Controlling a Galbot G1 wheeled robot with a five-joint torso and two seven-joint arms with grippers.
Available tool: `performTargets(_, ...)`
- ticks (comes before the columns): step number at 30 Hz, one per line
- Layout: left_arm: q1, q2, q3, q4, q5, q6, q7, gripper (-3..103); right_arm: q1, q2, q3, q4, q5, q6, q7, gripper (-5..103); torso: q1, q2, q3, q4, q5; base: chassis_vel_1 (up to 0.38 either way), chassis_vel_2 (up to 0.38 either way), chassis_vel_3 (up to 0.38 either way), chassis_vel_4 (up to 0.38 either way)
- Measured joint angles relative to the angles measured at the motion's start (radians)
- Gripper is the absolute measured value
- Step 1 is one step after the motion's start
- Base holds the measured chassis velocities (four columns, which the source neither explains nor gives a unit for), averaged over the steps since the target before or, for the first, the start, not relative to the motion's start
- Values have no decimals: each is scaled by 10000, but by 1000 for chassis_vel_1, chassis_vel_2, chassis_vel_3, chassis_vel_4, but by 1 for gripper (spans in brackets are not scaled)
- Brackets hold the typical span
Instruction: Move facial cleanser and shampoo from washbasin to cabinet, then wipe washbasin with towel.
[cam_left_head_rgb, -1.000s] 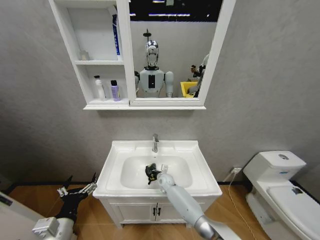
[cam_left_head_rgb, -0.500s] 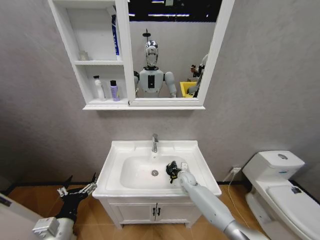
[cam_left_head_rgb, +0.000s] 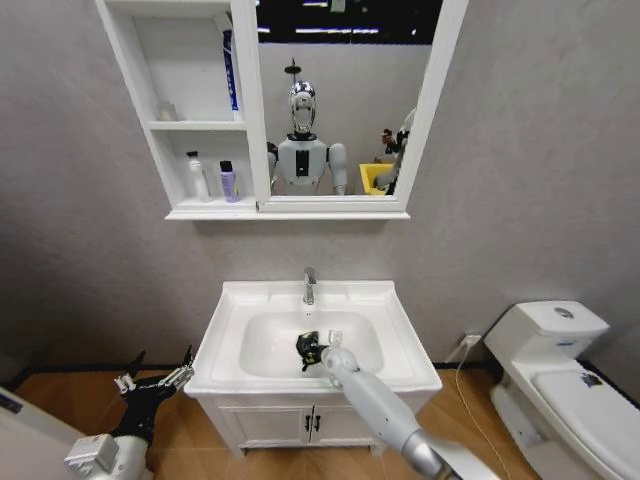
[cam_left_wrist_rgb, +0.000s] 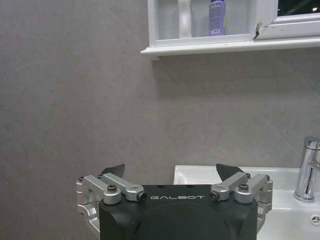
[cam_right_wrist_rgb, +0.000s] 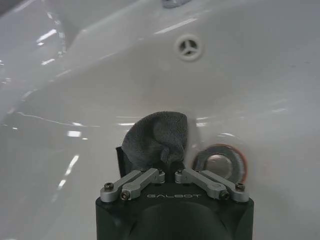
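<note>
the left gripper (cam_left_head_rgb: 153, 381) hangs low at about 8 o'clock from the washbasin (cam_left_head_rgb: 228, 300), off the vanity's corner and above the wood floor, its fingers (cam_left_wrist_rgb: 112, 171) spread wide with nothing between them. at 11 o'clock, up on the wall, the cabinet (cam_left_head_rgb: 135, 62) carries a white bottle (cam_left_head_rgb: 199, 176) and a purple bottle (cam_left_head_rgb: 229, 181) side by side on its bottom shelf, with the mirror (cam_left_head_rgb: 340, 100) joined on its right. in the middle the faucet (cam_left_head_rgb: 310, 285) stands at the bowl's 12 o'clock. the right gripper (cam_left_head_rgb: 312, 350) reaches down into the bowl, pinched tight on the towel (cam_right_wrist_rgb: 156, 137), which bunches against the white ceramic just beside the red-ringed drain (cam_right_wrist_rgb: 220, 165). a toilet (cam_left_head_rgb: 560, 375) sits at 3 o'clock.
</note>
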Motion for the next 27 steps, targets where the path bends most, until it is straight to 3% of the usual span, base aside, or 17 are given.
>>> performTargets(1, 0, 0, 0, 0, 0, 0, 0, 100, 18, 26, 70, -15, 94, 87, -572, 4, -1, 1, -1, 1, 0, 0, 0, 0, 0)
performTargets(6, 0, 0, 0, 0, 0, 0, 0, 100, 46, -29, 261, -207, -6, 54, -1081, 4, -4, 1, -3, -1, 1, 0, 0, 0, 0)
performTargets(11, 0, 0, 0, 0, 0, 0, 0, 100, 100, -326, 733, -786, -804, -309, -244, 4, -3, 4, -5, -4, 1, 0, 0, 0, 0)
performTargets(14, 0, 0, 1, 0, 0, 0, 0, 100, 62, -577, 885, -623, -1266, -272, 251, 4, -6, 7, -7, -2, 2, 0, 0, 0, 0)
performTargets(15, 1, 0, 0, 1, 0, 0, -2, 100, 44, -747, 1049, -522, -1710, -134, 748, 4, -8, 8, -8, -4, -1, 0, 0, 0, 0)
performTargets(18, 0, 0, 0, 0, 0, 0, 0, 100, 33, -839, 1221, -428, -2066, -22, 1028, 4, -9, 9, -8, -2, -2, 0, 0, 0, 0)
performTargets(21, 0, 0, 0, 0, 0, 0, 0, 100, -220, -1160, 1682, 32, -3846, 744, 1260, 4, -9, 8, -6, 0, 3, 0, 0, 0, 0)
performTargets(27, 0, 0, -1, 1, 0, 0, 0, 100, -906, -1503, 2693, 1468, -4530, 1424, 1858, 4, -8, 6, -5, -9, -5, 0, 0, 0, 0)
